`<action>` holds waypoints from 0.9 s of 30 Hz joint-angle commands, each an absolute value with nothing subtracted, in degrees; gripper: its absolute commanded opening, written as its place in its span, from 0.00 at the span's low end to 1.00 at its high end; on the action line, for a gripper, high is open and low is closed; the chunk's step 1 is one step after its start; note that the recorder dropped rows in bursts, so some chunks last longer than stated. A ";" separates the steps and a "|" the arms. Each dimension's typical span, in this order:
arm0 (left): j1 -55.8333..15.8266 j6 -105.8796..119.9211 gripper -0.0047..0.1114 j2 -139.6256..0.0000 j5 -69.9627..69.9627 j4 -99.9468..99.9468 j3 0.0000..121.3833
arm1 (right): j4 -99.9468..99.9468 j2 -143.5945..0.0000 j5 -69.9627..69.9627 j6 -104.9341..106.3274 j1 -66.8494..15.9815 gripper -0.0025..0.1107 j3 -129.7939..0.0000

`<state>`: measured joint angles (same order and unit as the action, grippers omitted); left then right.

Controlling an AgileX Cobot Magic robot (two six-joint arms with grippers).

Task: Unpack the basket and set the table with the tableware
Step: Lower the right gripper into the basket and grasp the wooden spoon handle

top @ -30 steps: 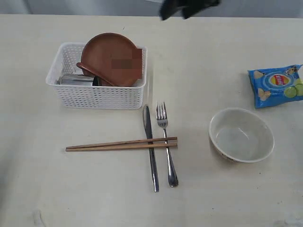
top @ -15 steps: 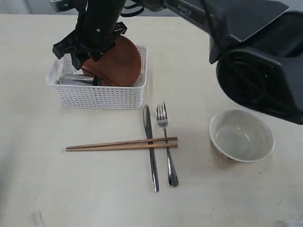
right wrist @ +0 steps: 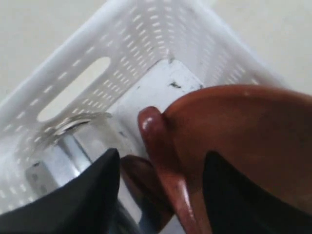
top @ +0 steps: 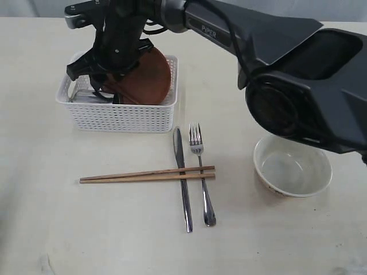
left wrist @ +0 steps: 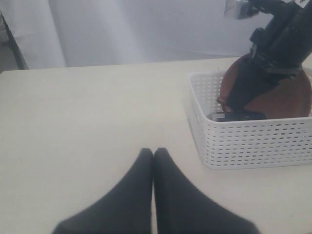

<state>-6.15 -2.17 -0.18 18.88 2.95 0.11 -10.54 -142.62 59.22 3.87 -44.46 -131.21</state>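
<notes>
Spoon handle (right wrist: pixel 165 170) between spread right jaws, seemingly untouched, inside basket (right wrist: pixel 146 39), left jaws pressed together

Worktop (top: pixel 69 229): pale beige, matt, faint wood grain.
Basket (top: pixel 120 117): white plastic, perforated lattice walls, smooth, slight sheen.
Plate (top: pixel 155 77): brown wood, smooth, satin.
Spoon (right wrist: pixel 161 161): reddish wood, polished, catches highlight.
Cup (right wrist: pixel 63 141): bare steel, dull reflections.
Knife (top: pixel 183 183), fork (top: pixel 202 177): bright polished steel.
Chopsticks (top: pixel 146 175): light brown wood, matt.
Bowl (top: pixel 292 166), near right: cream, glazed look, glossy inside.
Left fingers (left wrist: pixel 131 195), right fingers (right wrist: pixel 83 200): black, matt.
Right arm housing (top: pixel 298 74): dark hard shell, semi-gloss.
</notes>
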 commanded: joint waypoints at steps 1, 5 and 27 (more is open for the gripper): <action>-6.55 -2.11 0.04 0.00 18.28 2.82 0.00 | -8.93 -143.67 59.57 3.21 -44.40 0.37 -131.22; -6.55 -2.11 0.04 0.00 18.28 2.82 0.00 | -8.67 -143.76 59.28 3.21 -44.40 0.24 -131.22; -6.55 -2.11 0.04 0.00 18.28 2.82 0.00 | -3.34 -141.50 61.94 9.89 -46.95 0.02 -131.22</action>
